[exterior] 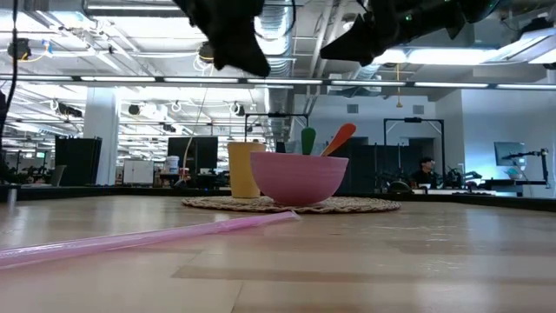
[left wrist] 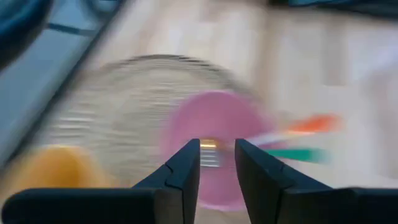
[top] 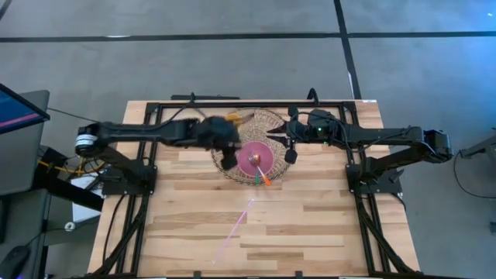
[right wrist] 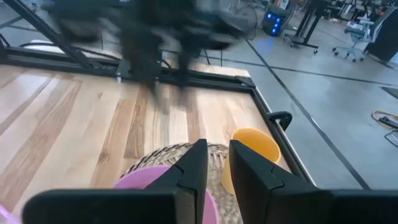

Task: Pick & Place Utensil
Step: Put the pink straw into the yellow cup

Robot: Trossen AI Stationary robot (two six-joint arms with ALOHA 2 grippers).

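A pink bowl (top: 260,155) (exterior: 300,178) sits on a round woven placemat (top: 267,124). An orange-handled utensil (exterior: 340,137) (left wrist: 314,123) and a green-handled one (exterior: 307,139) (left wrist: 305,154) lean on its rim, handles sticking out. A small gold thing (left wrist: 209,149) lies inside, too blurred to name. My left gripper (top: 229,160) (left wrist: 217,155) hovers well above the bowl's left side, open by a narrow gap and holding nothing. My right gripper (top: 291,153) (right wrist: 217,158) hangs high over the mat's right part, also narrowly open and empty.
A yellow cup (top: 232,118) (right wrist: 252,146) stands on the mat's far side behind the bowl. A long pink straw (top: 236,225) (exterior: 148,236) lies on the bare wood near the table's near edge. Black frame rails run along the left, right and far sides.
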